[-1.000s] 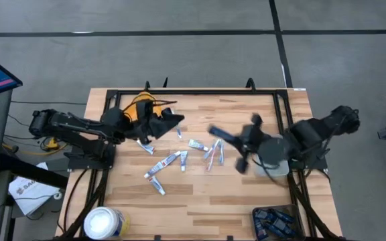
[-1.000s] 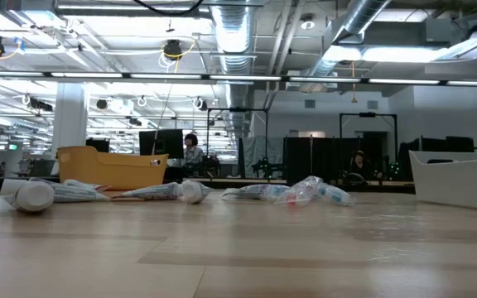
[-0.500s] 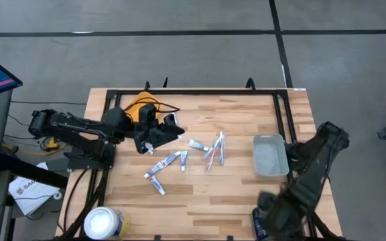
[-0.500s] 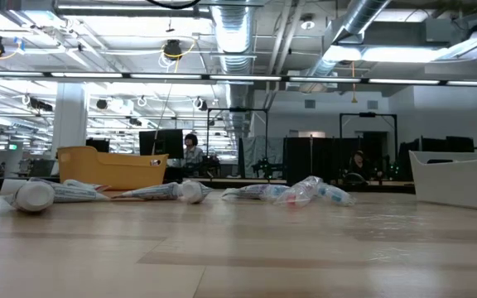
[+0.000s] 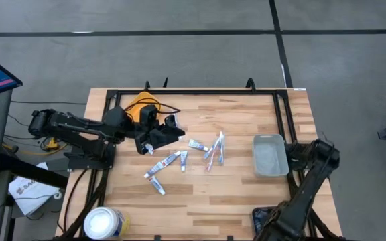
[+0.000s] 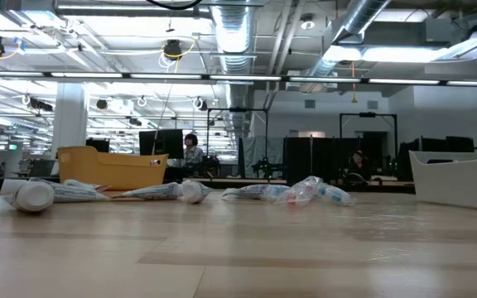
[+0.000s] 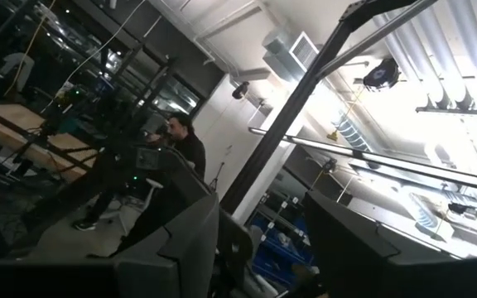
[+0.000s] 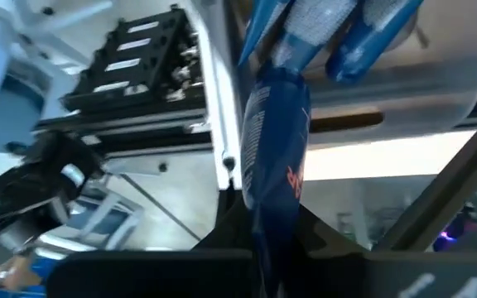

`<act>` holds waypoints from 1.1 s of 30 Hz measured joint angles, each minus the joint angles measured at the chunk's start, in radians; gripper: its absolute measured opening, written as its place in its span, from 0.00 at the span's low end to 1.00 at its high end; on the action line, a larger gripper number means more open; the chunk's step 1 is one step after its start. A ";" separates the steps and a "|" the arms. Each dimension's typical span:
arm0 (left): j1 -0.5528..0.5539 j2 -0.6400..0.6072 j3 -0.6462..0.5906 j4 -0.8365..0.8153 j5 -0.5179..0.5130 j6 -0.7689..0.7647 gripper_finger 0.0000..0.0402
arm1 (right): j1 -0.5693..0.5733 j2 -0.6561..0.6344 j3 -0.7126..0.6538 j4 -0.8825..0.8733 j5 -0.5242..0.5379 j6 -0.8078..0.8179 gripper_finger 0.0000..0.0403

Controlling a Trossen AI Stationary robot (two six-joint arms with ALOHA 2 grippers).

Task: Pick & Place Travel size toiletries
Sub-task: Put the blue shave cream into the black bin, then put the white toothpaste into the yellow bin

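Several small white tubes with blue and red print (image 5: 171, 161) lie scattered on the wooden table's middle, also seen as white tubes (image 6: 165, 191) in the low view. My left gripper (image 5: 168, 131) hovers beside the yellow bin (image 5: 138, 106) at the far left. It points up into the room, fingers apart (image 7: 263, 257), with nothing plainly between them. My right gripper (image 8: 259, 248) is over a bin of dark blue tubes (image 5: 265, 218) at the near right corner, shut on a dark blue tube (image 8: 276, 141). My right gripper pinches the dark blue tube by one end (image 8: 259, 217) between its two fingers. The fingers slant down toward the table's near edge and lie along the tube. The tube sticks out past the fingertips, lifted clear, pointing at other blue tubes (image 8: 305, 25) beyond it.
A grey tray (image 5: 270, 155) stands at the right, next to the right arm's base. A big white round tub (image 5: 104, 222) sits at the near left corner. A black frame rail (image 5: 200, 92) runs along the table's far edge.
My right arm has swung from the table's middle toward the near right corner and sunk over the bin of dark tubes, its gripper tipping from level to slanting down. My left gripper has stayed in place and turned a little.
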 joint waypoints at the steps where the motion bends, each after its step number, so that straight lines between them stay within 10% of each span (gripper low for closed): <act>1: 0.000 0.000 0.000 0.000 0.000 0.000 0.44 | -0.001 0.014 0.000 -0.007 0.000 -0.017 0.00; 18: 0.000 0.000 0.000 -0.004 0.022 -0.001 0.44 | 0.005 0.103 0.000 -0.092 -0.072 -0.201 0.08; 33: 0.012 -0.006 0.000 -0.052 0.132 0.001 0.44 | -0.052 0.089 0.000 -0.042 0.017 -0.218 0.44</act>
